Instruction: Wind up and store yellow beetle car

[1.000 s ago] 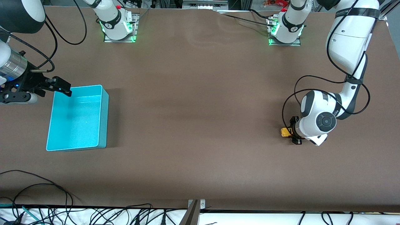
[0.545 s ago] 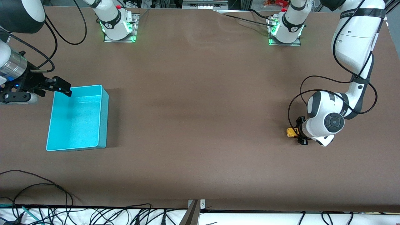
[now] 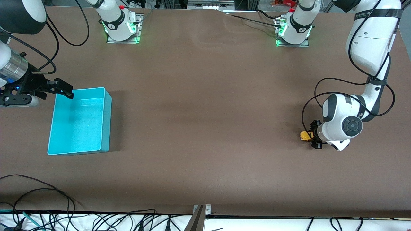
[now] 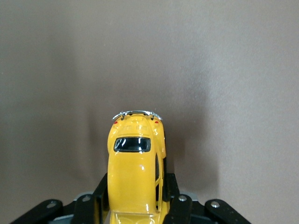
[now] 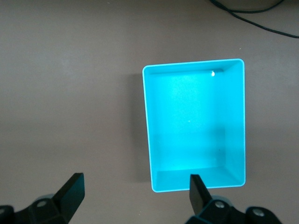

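The yellow beetle car (image 3: 303, 135) is tiny, with dark windows, and sits low at the brown table near the left arm's end. My left gripper (image 3: 314, 135) is shut on its sides. In the left wrist view the car (image 4: 135, 158) points away from the wrist, with a black finger (image 4: 171, 193) pressed on each flank of its body. My right gripper (image 3: 45, 93) hangs open and holds nothing, over the table beside the turquoise bin (image 3: 78, 122). In the right wrist view that bin (image 5: 194, 126) has nothing in it.
The bin stands at the right arm's end of the table (image 3: 205, 112). Loose cables (image 3: 38, 199) lie along the table edge nearest the front camera. Both arm bases (image 3: 120, 25) stand at the edge farthest from that camera.
The left gripper has slid the yellow beetle car along the table toward the left arm's end. The right arm has not moved.
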You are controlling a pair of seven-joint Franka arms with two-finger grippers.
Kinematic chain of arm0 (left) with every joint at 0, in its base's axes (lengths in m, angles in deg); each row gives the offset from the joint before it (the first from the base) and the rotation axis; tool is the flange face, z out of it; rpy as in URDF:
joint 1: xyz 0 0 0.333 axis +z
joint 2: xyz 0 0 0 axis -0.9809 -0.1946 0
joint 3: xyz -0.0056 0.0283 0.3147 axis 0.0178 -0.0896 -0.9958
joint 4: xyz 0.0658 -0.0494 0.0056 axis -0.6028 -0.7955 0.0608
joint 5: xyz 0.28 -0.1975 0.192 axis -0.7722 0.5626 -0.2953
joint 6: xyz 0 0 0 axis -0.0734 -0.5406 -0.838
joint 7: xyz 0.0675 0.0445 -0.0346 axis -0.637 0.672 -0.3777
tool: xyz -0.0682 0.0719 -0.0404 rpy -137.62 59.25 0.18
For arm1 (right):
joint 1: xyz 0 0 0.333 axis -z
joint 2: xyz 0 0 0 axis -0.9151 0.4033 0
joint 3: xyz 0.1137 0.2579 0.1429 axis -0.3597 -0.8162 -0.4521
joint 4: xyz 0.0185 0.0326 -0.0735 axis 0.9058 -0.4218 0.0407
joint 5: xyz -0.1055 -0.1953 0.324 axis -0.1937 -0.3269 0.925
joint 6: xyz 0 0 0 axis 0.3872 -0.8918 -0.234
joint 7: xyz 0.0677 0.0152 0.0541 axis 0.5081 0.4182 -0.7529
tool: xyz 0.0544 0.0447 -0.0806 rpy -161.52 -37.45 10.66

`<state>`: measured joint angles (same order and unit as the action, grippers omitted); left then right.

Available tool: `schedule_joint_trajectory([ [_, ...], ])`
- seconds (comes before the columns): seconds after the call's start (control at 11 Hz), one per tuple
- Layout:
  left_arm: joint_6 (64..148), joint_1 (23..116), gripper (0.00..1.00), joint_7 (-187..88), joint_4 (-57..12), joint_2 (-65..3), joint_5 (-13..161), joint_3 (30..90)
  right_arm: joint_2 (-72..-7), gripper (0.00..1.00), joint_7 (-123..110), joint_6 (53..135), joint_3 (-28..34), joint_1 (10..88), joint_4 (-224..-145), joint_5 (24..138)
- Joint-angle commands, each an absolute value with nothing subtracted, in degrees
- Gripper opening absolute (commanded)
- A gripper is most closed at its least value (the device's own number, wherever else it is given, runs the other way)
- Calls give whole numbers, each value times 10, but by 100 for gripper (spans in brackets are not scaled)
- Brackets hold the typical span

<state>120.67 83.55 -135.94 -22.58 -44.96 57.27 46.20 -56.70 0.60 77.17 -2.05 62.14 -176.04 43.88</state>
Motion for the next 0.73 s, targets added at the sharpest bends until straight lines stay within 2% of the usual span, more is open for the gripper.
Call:
schedule_joint_trajectory([
  [0.0,1261,848,0,-1303,-213,-525,547,458,-566,100,1,763,-21,622,-1752,439],
  [0.64,1259,856,0,-1304,-211,-525,555,458,-564,100,3,763,-20,623,-1752,437],
])
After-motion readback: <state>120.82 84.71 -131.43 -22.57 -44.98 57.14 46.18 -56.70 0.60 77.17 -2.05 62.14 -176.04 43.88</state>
